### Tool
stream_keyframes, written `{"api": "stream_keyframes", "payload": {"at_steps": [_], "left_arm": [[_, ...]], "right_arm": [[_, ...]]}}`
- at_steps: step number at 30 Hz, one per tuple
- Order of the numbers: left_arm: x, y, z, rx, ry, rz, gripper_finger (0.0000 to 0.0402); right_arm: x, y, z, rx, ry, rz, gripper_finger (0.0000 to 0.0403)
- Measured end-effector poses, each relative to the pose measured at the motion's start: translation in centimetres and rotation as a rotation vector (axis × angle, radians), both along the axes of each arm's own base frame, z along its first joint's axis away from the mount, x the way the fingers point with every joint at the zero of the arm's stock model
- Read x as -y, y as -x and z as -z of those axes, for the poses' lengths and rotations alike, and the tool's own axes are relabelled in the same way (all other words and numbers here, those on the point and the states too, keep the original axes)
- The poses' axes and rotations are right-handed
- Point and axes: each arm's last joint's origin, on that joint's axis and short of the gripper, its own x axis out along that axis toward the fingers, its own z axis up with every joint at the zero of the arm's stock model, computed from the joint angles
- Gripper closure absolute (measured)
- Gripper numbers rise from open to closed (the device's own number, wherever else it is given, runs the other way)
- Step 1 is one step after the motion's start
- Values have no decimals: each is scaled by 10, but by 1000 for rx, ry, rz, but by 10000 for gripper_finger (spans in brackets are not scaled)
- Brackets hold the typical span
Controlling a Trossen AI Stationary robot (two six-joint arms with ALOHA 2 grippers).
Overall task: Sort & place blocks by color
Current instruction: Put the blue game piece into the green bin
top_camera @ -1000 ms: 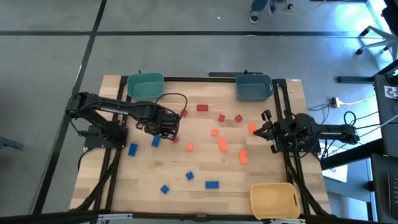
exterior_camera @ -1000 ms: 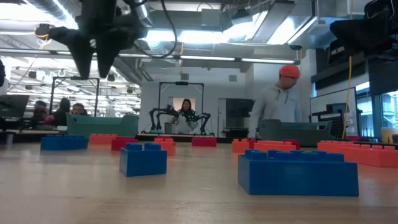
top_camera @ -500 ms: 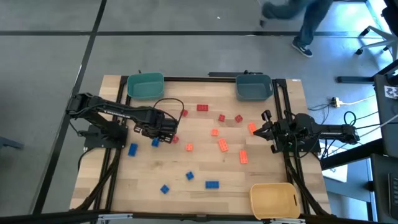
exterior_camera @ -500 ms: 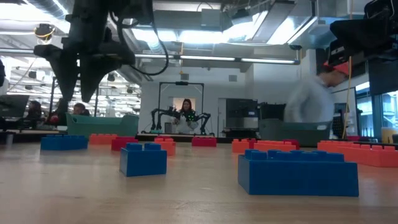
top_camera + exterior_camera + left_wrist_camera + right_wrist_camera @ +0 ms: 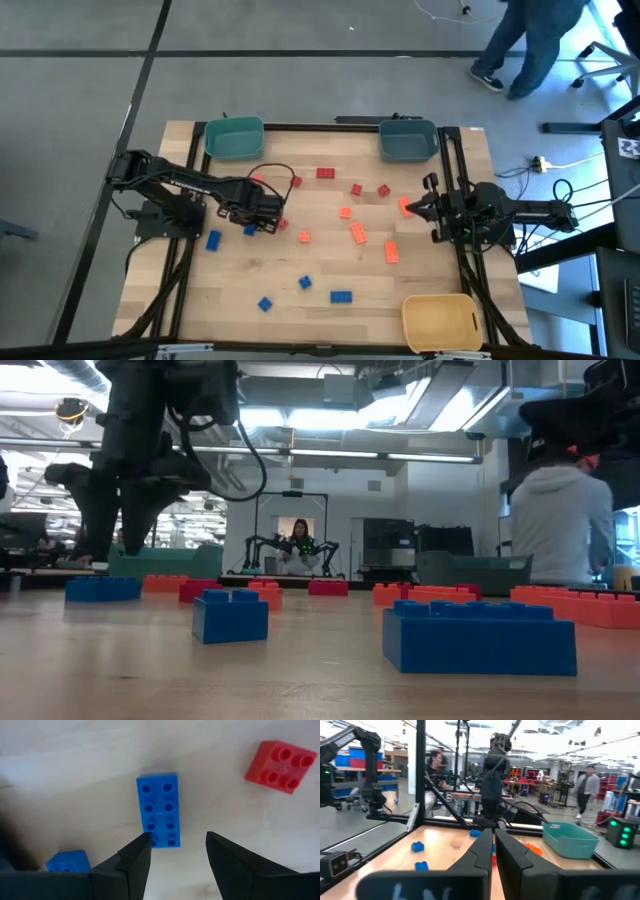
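- The left gripper (image 5: pixel 175 845) has come lower and a little nearer the arm's base over the last second, and now hangs right over a long blue brick (image 5: pixel 158 810) on the tabletop (image 5: pixel 320 310).
- Its fingers (image 5: pixel 131 865) stand wide and empty; the brick's near end lies just ahead of the gap between them, running lengthwise away from the tips.
- That reads as the approach to a pick: the brick is lined up but not yet touched, so nothing has been sorted by this move so far.
- A square red brick (image 5: pixel 281 766) lies beyond the far finger, well apart; a smaller blue brick (image 5: pixel 68 861) sits just beside the near finger.
- The right gripper (image 5: pixel 410 206) waits at the tabletop's right edge with its fingers pressed together, holding nothing, beside an orange brick (image 5: pixel 404 206).
- More blue, red and orange bricks (image 5: pixel 356 233) are scattered loose; from above, the teal bin (image 5: pixel 234 139), grey-blue bin (image 5: pixel 408 141) and yellow bin (image 5: pixel 438 320) show no bricks in them.
- The bricks are hard, glossy plastic with rows of round studs and square edges; the tabletop is pale wood planking with a smooth finish.
- A person (image 5: pixel 530 45) is walking past, behind the table.
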Motion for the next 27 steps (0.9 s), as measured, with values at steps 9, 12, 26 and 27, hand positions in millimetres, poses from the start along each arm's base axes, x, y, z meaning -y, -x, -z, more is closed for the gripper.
{"api": "stream_keyframes", "payload": {"at_steps": [9,12,26,27], "left_arm": [[-1,2,2,-7,-39,-4,218],[-1,5,7,-28,-37,-12,218],[0,5,11,-8,-46,-25,218],[0,5,11,-8,-46,-25,218]], "right_arm": [[0,0,0,-3,-2,8,379],[0,0,0,-4,-2,8,379],[0,0,0,-4,-2,9,379],[0,0,0,-4,-2,9,379]]}}
